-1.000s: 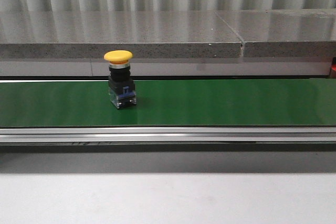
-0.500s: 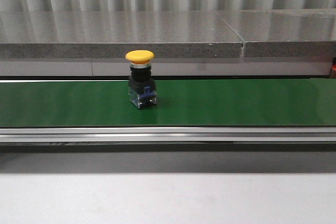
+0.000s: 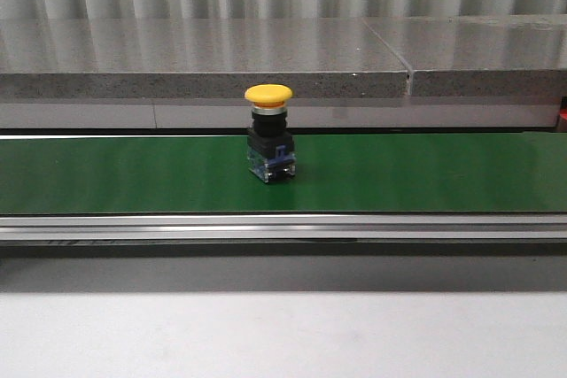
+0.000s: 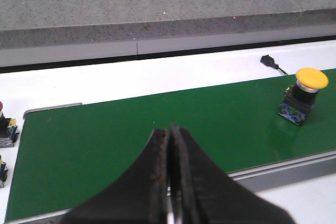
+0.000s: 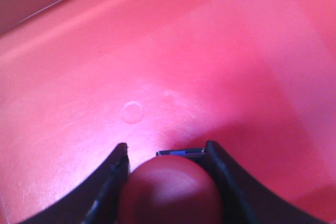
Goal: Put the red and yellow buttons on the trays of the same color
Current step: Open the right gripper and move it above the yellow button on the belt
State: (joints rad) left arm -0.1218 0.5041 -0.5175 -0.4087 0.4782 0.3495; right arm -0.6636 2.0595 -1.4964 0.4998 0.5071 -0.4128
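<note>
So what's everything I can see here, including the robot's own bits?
yellow button: one, yellow cap on a black body, upright on the belt.
red button: one, red cap, between the right gripper's fingers over the red tray.
spare buttons: two partly seen, one with a red cap, at the belt's end in the left wrist view.
green belt: one, green, running across the front view.
red tray: one, red, filling the right wrist view.
stone ledge: grey, behind the belt.
left gripper: black, closed and empty, above the belt.
right gripper: black, closed on the red button.
</note>
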